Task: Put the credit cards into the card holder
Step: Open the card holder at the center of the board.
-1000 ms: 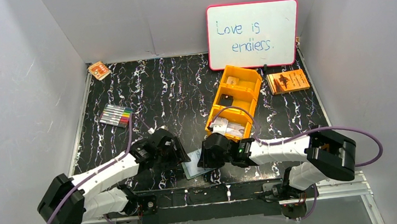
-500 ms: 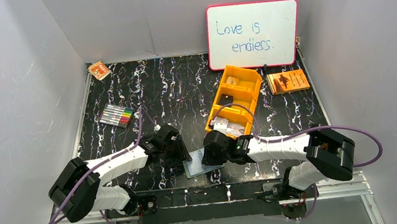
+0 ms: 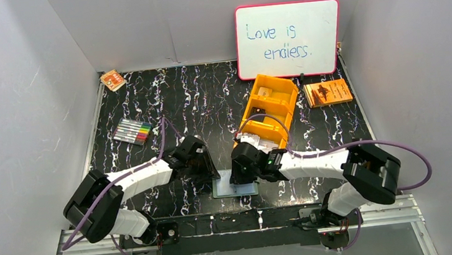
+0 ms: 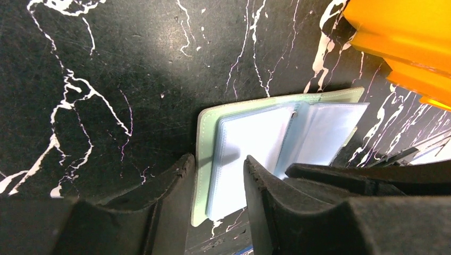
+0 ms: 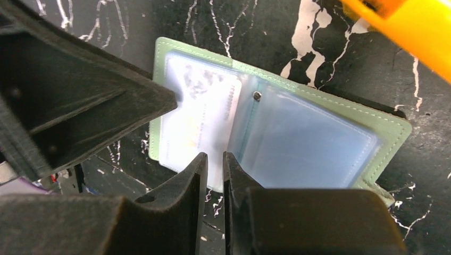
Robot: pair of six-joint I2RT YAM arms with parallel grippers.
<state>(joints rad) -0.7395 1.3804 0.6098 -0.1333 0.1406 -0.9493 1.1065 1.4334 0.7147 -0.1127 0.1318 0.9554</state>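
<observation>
the card holder (image 3: 235,186) lies open and flat at the 6 o'clock edge of the black marbled table (image 3: 196,99), green cover down and its clear sleeves facing up. in the right wrist view a pale card (image 5: 199,103) with faint print sits inside the sleeve on the 9 o'clock half; the 3 o'clock half looks bluish and plain.

the left claw (image 4: 218,159) comes in from 9 o'clock. its jaws are partly spread, straddling the holder's outer edge and first sleeve, with the green rim showing in the gap. the right claw (image 5: 211,158) reaches in from 3 o'clock, and its jaws are nearly pressed together, with only a thin slit left over the near edge of the sleeves by the fold. i cannot tell whether a sleeve leaf is nipped in that slit.

at about 1 o'clock from the holder stands an orange tray (image 3: 283,100); more pale cards (image 3: 257,142) lie in its nearest compartment, partly behind the right arm. a whiteboard (image 3: 287,39) leans on the back wall at 12 to 1 o'clock, with an orange booklet (image 3: 328,92) just below it at 2 o'clock. a pack of markers (image 3: 131,131) lies at 10 o'clock and a small orange packet (image 3: 112,80) at 11 o'clock.
</observation>
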